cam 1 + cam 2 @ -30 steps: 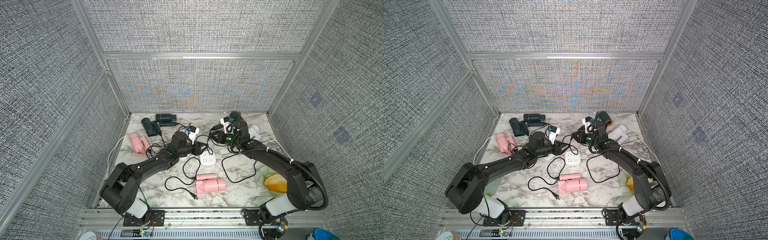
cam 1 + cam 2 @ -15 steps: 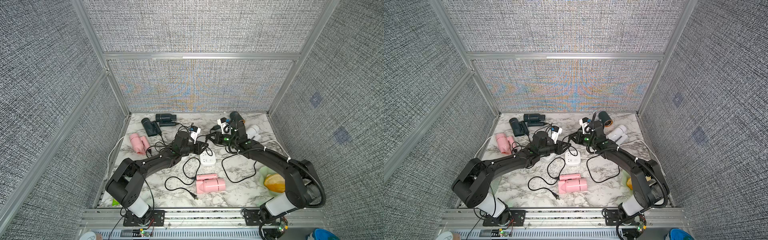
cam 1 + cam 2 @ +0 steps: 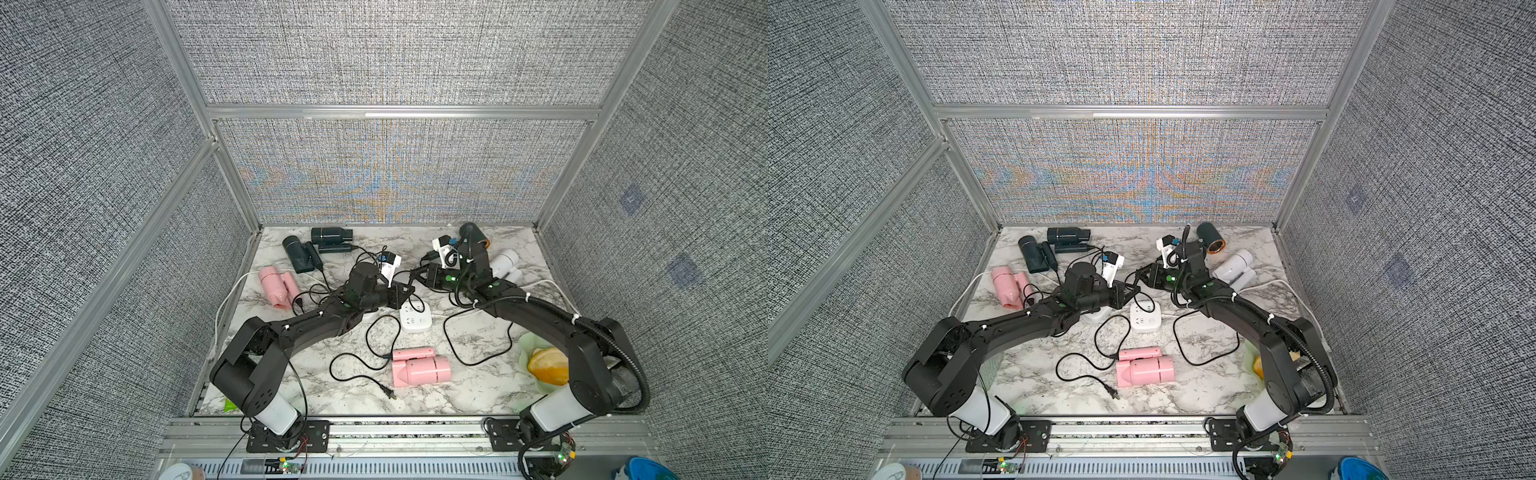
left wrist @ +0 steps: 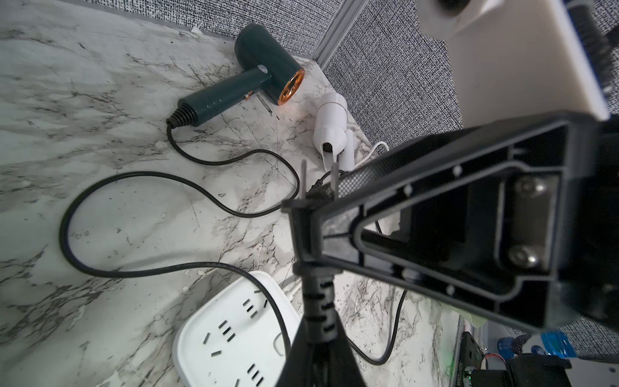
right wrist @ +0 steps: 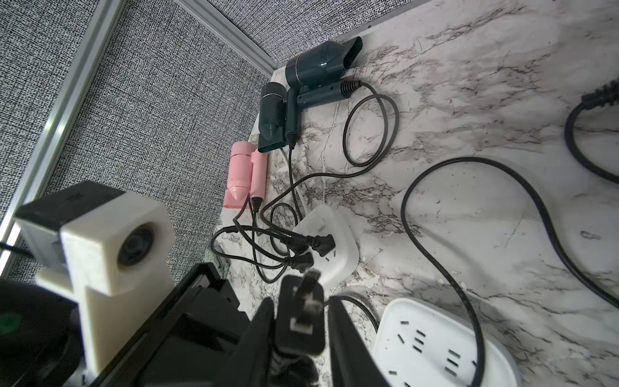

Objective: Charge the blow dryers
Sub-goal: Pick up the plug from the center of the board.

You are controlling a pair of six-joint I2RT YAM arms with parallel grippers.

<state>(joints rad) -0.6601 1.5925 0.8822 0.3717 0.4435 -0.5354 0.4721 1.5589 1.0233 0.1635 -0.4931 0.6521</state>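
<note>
left jaws closed across plug (image 5: 300,321), prongs pointing away from right jaws

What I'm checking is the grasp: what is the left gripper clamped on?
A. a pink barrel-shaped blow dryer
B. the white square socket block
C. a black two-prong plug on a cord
C: the left wrist view shows the left gripper shut on the black two-prong plug, its metal prongs poking out clear.
</note>
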